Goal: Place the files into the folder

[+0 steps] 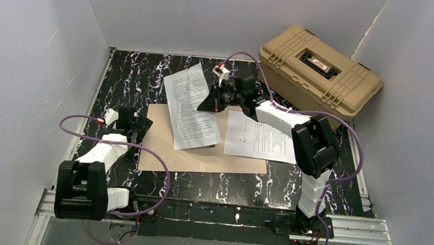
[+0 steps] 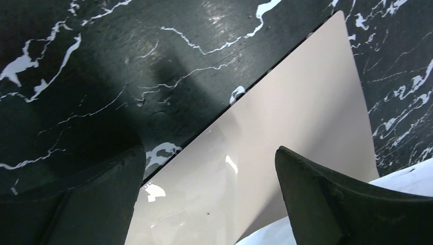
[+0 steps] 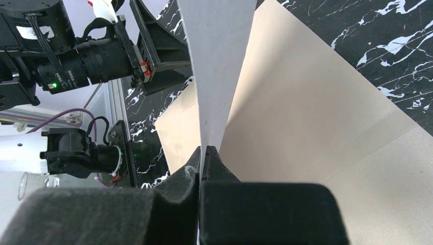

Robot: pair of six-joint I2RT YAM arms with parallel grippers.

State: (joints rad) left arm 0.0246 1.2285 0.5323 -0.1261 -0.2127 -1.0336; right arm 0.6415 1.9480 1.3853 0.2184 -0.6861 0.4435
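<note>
The held sheet (image 1: 192,108) hangs tilted above the folder (image 1: 164,150), its edge pinched tight in the right gripper (image 3: 204,153). The folder lies open and flat on the black marbled table (image 1: 129,72). A second sheet (image 1: 258,137) rests on the folder's right part, overhanging its right edge. The left gripper (image 2: 209,173) hovers at the folder's left edge, jaws spread wide and holding nothing. A tan case (image 1: 319,69) stands beyond the folder's far right corner.

Glossy black worktop (image 2: 102,76) veined white like marble, smooth tan card folder (image 2: 286,117) with faint sheen, thin matt white paper files (image 1: 189,105), ribbed matt tan plastic case (image 1: 318,72), grainy matt black left pincer pads (image 2: 327,194)
</note>
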